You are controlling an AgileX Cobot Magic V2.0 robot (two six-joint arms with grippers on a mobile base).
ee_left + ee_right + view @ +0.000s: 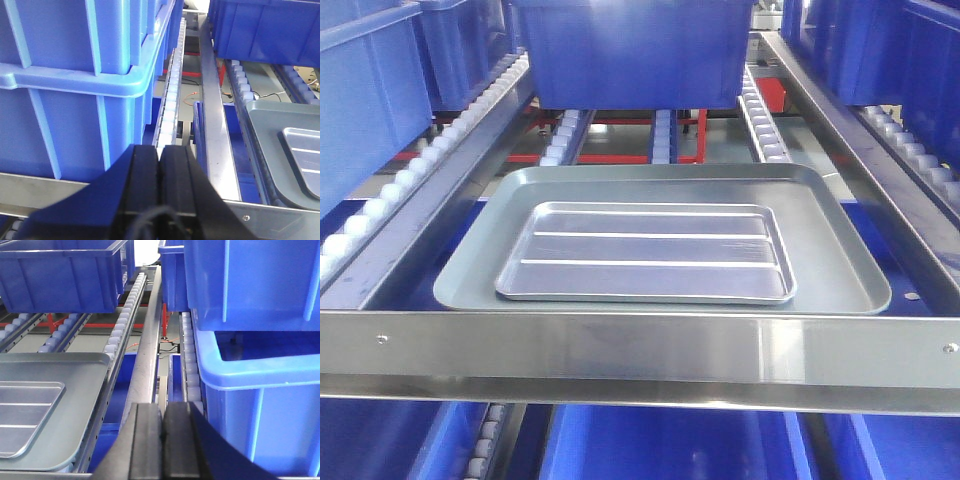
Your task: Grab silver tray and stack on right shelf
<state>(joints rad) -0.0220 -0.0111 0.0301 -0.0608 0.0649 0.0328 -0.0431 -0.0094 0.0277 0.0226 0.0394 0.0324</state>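
Left side: left gripper (159, 165) has its fingers pressed together, nothing between them. It sits out in front of the stacked blue bins (75, 75), beside the tray lane, not over it. A white roller rail (170, 100) runs away just past the fingertips.

Centre: silver tray (645, 250), the ribbed one, lies flat inside the larger dull tray (470, 270). Both rest on the shelf level behind the broad shiny front bar (640, 350). Ribbed tray sits toward the front left of the big one, with more of the larger tray's floor showing at the back and right. A blue bin (625, 50) sits further up the same lane, well apart from the trays.

Right side: right gripper (161, 440) is also closed or nearly so, with only a thin slit between the fingers, holding nothing. It points along the steel divider rail (147, 350), with the trays to its left and a blue bin (260, 405) to its right.

Progress call: neither arm has hold of the tray and neither is over it. Two readings: either the tray is already stacked and the arms are clear, or the grab has not begun. These frames alone do not settle it. If this level is the right shelf, the placement looks done and square. If not, everything is left: approach, grip the rim, lift, transfer, set down.
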